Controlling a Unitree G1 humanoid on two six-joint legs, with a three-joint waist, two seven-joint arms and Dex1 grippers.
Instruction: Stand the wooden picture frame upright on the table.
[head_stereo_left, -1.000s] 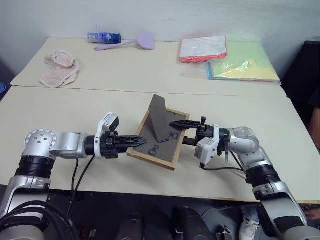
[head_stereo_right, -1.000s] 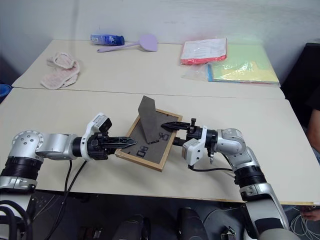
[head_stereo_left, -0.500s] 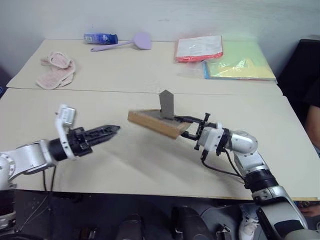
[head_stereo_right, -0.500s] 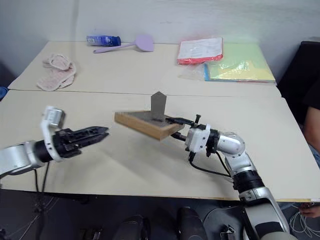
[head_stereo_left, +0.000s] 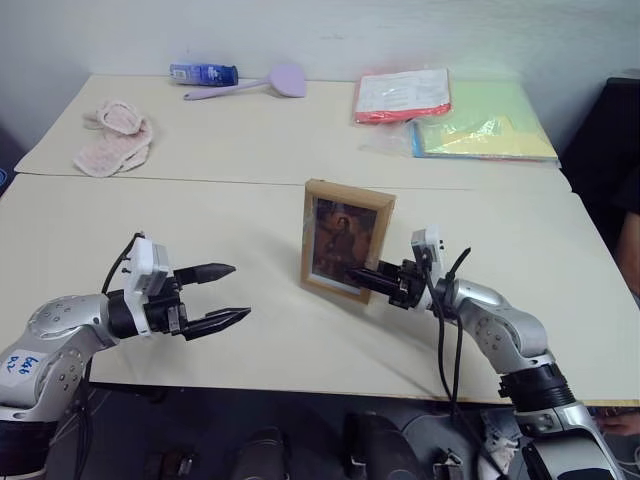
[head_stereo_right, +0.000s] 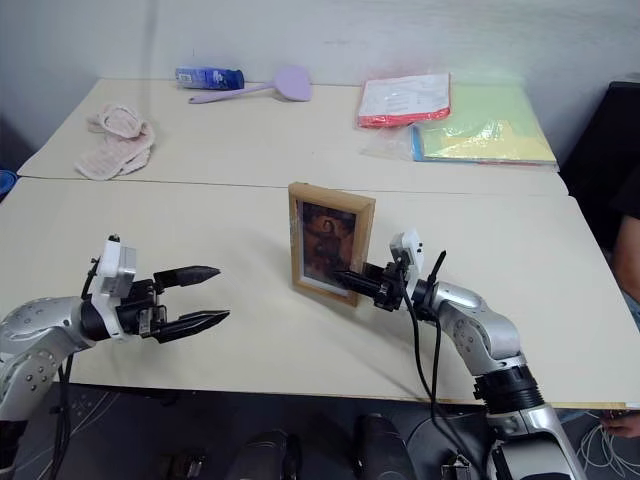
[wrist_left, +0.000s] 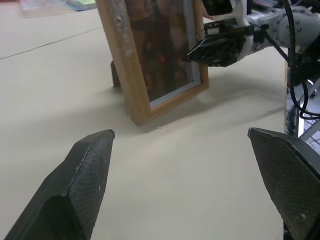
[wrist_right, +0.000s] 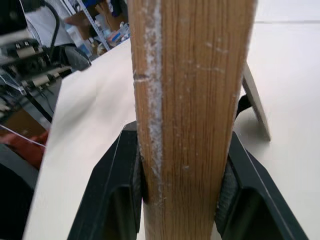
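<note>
While its two black fingers stand wide apart with nothing between them, the left gripper (head_stereo_left: 222, 293) hangs over the near part of the table (head_stereo_left: 250, 360), pointing toward the wooden picture frame (head_stereo_left: 346, 242) from well to its left. The left wrist view looks between those spread fingers (wrist_left: 85, 175) across bare tabletop to the frame's lower corner, resting on the surface. The frame stands upright near the middle of the near table section, its portrait side facing the robot, its bottom edge on the tabletop. The right gripper (head_stereo_left: 362, 275) reaches in level from the right and is clamped on the frame's lower right edge; in the right wrist view its fingers (wrist_right: 117, 185) press the light wood from both sides, and the fold-out stand (wrist_right: 255, 107) angles away behind the frame down to the table. Just behind the frame runs the seam (head_stereo_left: 150, 180) joining the two table sections. On the far section, to the left, lies a pale pink cloth (head_stereo_left: 112, 135). Along the far edge sit a blue packet (head_stereo_left: 203, 73) on its side and a lilac long-handled paddle (head_stereo_left: 255, 82) beside it. To the far right lies a red-edged plastic packet (head_stereo_left: 403, 96) holding white sheets, partly over a clear sleeve holding yellow and green sheets (head_stereo_left: 490, 125). A dark chair (head_stereo_left: 612, 150) stands past the table's right side.
</note>
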